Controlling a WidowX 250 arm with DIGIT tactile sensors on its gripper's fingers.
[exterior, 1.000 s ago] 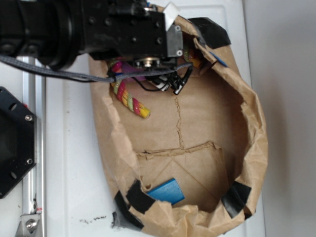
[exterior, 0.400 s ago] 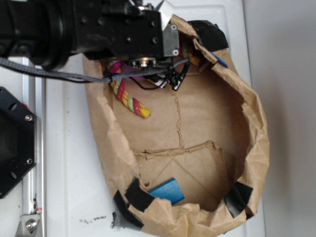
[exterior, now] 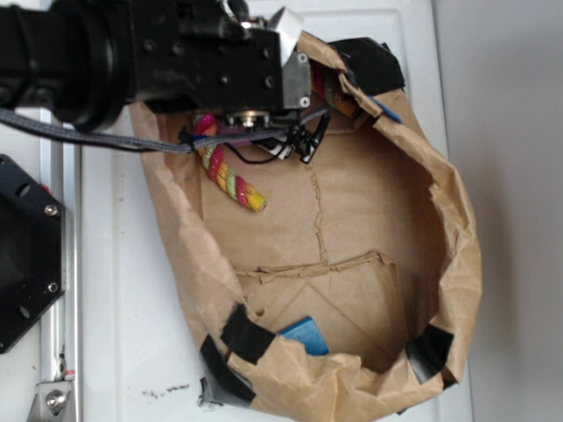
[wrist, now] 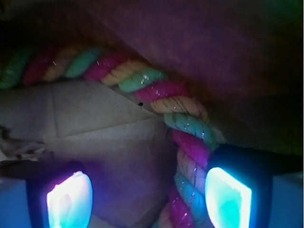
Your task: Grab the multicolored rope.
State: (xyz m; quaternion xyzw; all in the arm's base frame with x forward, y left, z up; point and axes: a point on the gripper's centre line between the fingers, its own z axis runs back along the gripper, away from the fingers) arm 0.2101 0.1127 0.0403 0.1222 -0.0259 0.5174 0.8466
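The multicolored rope [exterior: 230, 180], twisted pink, yellow and green, lies in the top left corner of the open brown paper bag [exterior: 449, 220], its yellow tip pointing down-right. My black arm covers the rope's upper part, and the fingers are hidden under it in the exterior view. In the wrist view the rope [wrist: 190, 156] curves from upper left down between the two glowing pads, close against the right pad [wrist: 227, 197]. My gripper [wrist: 147, 194] is open, with a wide gap on the left pad's side.
A blue card [exterior: 306, 334] lies on the bag floor near the front rim. Black tape patches [exterior: 244, 334] hold the bag's corners. The grey braided cable [exterior: 88, 136] runs across the left. An aluminium rail [exterior: 63, 264] and a black mount [exterior: 22, 255] stand left.
The arm has shifted slightly left. The bag's left wall and front rim have slid with it, and the rim now covers more of the blue card.
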